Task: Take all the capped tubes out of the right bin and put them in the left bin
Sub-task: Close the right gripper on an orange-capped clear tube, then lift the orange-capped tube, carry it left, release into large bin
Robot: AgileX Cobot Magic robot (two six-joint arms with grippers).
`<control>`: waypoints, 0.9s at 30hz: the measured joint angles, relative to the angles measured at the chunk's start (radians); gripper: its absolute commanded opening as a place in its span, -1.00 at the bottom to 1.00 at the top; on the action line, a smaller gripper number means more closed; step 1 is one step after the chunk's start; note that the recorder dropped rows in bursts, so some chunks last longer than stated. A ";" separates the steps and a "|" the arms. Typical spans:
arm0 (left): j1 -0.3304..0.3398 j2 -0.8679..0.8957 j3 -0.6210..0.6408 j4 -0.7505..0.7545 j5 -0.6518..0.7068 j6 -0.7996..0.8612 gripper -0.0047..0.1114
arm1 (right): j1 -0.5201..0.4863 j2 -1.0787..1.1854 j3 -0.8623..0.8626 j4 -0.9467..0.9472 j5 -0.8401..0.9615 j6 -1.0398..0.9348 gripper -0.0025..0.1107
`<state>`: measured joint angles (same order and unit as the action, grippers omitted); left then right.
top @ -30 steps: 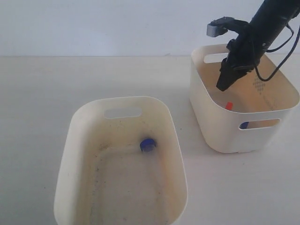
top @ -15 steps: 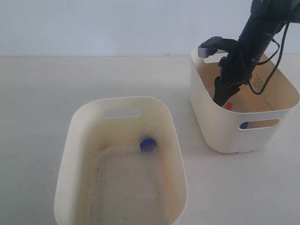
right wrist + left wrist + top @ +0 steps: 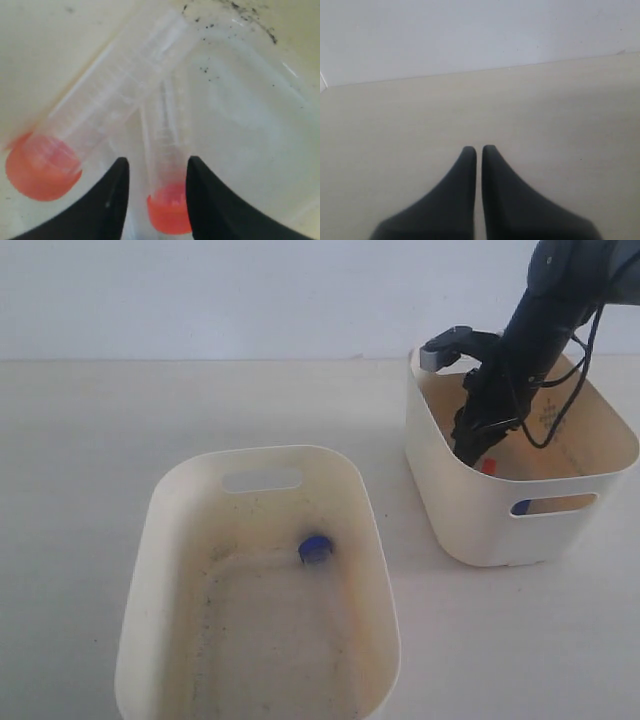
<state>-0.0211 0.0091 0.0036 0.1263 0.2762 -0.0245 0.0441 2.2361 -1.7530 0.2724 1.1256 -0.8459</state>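
Pale tabletop (image 3: 90, 410), white wall (image 3: 200, 290) behind. Two orange-capped tubes (image 3: 100, 115) lie crossed on the floor of the right bin (image 3: 450, 495), far right. The right gripper (image 3: 156, 161) straddles one near its cap, fingers spread, a gap on one side, no pinch. A blue cap (image 3: 521, 507) peeks through the near handle cutout (image 3: 560, 505), its tube hidden. A blue-capped tube (image 3: 315, 548) sits in the left bin (image 3: 150, 540), body hard to make out. The left gripper (image 3: 479, 148) has its fingers pressed together over bare table.

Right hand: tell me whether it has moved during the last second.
Yes. The right hand has sunk deeper into the right bin, down and slightly left, ending closer to the orange-red cap inside.
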 measured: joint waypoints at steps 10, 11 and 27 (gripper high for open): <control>0.000 0.000 0.000 0.000 0.000 0.000 -0.84 | 0.000 0.047 0.000 -0.013 -0.042 0.046 -0.39; 0.000 0.000 0.000 0.000 0.000 0.000 -0.84 | 0.000 0.049 0.000 -0.013 -0.042 0.046 -0.47; 0.000 0.000 0.000 0.000 0.000 0.000 -0.84 | 0.002 0.005 0.000 -0.088 -0.049 0.189 -0.96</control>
<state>-0.0211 0.0091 0.0036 0.1263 0.2762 -0.0245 0.0464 2.2408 -1.7530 0.1846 1.0770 -0.6570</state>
